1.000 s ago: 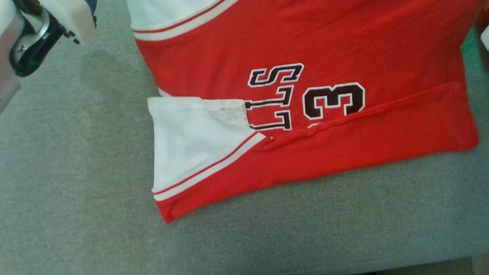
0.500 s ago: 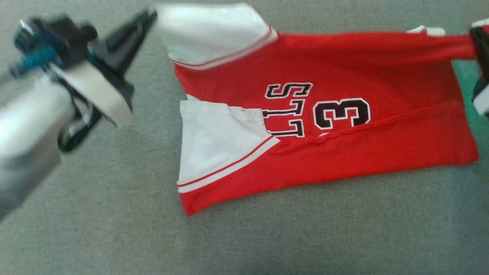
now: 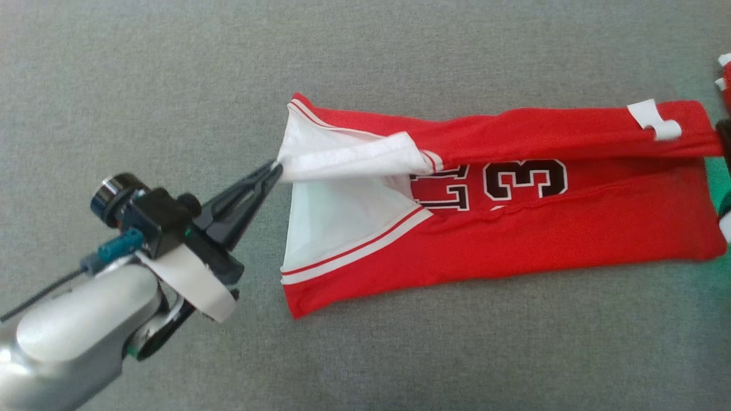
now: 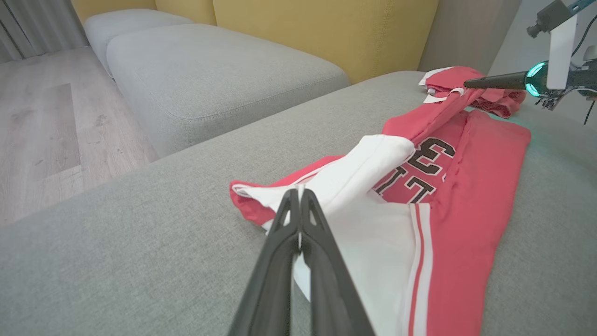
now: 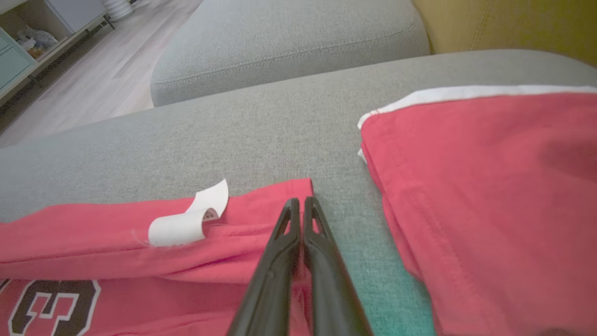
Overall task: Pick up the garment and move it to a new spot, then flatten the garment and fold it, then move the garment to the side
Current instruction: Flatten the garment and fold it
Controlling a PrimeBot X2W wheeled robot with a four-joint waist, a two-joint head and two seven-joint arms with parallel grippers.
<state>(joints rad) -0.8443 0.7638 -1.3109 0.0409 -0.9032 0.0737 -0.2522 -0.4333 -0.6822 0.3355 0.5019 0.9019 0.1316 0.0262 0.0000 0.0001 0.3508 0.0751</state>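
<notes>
The garment [image 3: 571, 228] is a red jersey with white sleeves and dark "3" lettering, lying on the grey sofa seat [image 3: 400, 51]. Its far edge is folded over toward me and covers the top of the lettering. My left gripper [image 3: 277, 167] is shut on the white sleeve's edge at the jersey's left end, seen up close in the left wrist view [image 4: 298, 190]. At the right end, my right gripper [image 3: 722, 130] is shut on the red hem corner [image 5: 298, 200]. A white label [image 5: 186, 219] curls up beside it.
A second red garment with white trim [image 5: 489, 186] lies just right of the right gripper. Another grey cushion [image 4: 210, 70], a yellow backrest [image 4: 326, 28] and wooden floor [image 4: 46, 116] lie beyond the seat.
The head camera has shifted. Both grippers have drawn the jersey's far edge toward me, so the fold now covers the upper letters. The left gripper has come fully into view.
</notes>
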